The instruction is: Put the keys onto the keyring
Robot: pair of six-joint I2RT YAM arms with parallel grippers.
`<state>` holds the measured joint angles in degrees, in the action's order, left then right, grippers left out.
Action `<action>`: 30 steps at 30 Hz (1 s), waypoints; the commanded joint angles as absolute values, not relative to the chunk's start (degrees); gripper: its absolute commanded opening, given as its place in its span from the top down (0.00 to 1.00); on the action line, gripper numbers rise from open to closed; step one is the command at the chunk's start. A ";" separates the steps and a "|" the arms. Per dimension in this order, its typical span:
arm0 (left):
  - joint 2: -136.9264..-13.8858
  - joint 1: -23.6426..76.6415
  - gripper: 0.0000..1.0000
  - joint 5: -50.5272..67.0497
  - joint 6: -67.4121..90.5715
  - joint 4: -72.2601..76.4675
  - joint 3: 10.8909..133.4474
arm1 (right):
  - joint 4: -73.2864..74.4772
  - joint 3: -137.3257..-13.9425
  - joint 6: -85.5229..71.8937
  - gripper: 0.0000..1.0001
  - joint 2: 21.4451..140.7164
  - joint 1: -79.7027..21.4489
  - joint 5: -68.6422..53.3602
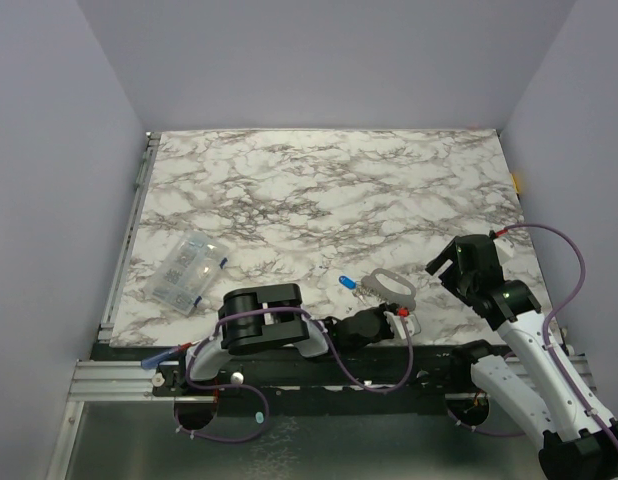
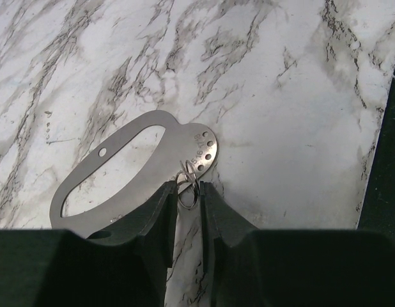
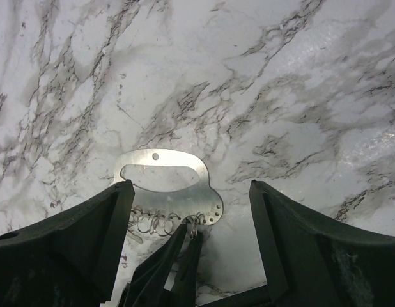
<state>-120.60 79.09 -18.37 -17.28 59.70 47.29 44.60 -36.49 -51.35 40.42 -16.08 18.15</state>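
We are looking down on a marble table (image 1: pixel 319 180). Near its left edge a clear plastic packet (image 1: pixel 184 270) is lying, well apart from the work. Toward the middle of the near edge, the blue key (image 1: pixel 344 283) is lying loose on the marble, just left of the keyring (image 1: pixel 391 285). The keyring is a flat metal loop lying flat, with a row of small rings (image 3: pixel 153 224) along its holed edge.

We are judging the blue key as not yet threaded on. Whether any silver keys are hanging there is too small to tell.

The left gripper (image 2: pixel 186 192) is reaching in from the near edge, jaws narrow, with one small ring (image 3: pixel 193 222) between them. We cannot tell whether they are pinching it. At the right, the right gripper (image 3: pixel 191 185) is facing the keyring, jaws wide, holding nothing. Nothing is blocking the blue key.
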 commanded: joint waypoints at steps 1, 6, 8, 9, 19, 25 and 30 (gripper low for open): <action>-122.67 78.91 0.75 -19.06 -15.90 59.81 48.23 | 43.59 -36.91 -50.89 0.17 40.17 -16.24 17.48; -122.99 78.92 0.76 -19.83 -15.87 60.02 48.28 | 43.54 -36.91 -50.80 0.17 40.17 -16.26 17.33; -123.13 78.90 0.81 -19.86 -15.96 60.03 48.28 | 43.51 -36.91 -50.80 0.17 40.23 -16.26 17.31; -123.16 78.85 0.84 -19.86 -15.91 60.03 48.34 | 43.51 -36.86 -50.80 0.17 40.24 -16.26 17.31; -119.95 78.91 1.00 -19.86 -18.33 60.03 46.31 | 42.88 -36.63 -50.22 0.17 39.62 -16.26 16.91; -113.14 78.88 1.00 -18.37 -19.87 58.25 43.28 | 37.94 -35.52 -44.82 0.17 36.36 -16.26 11.10; -105.79 78.88 1.00 -16.64 -20.57 52.21 41.43 | 29.39 -33.68 -37.03 0.16 29.62 -16.24 1.82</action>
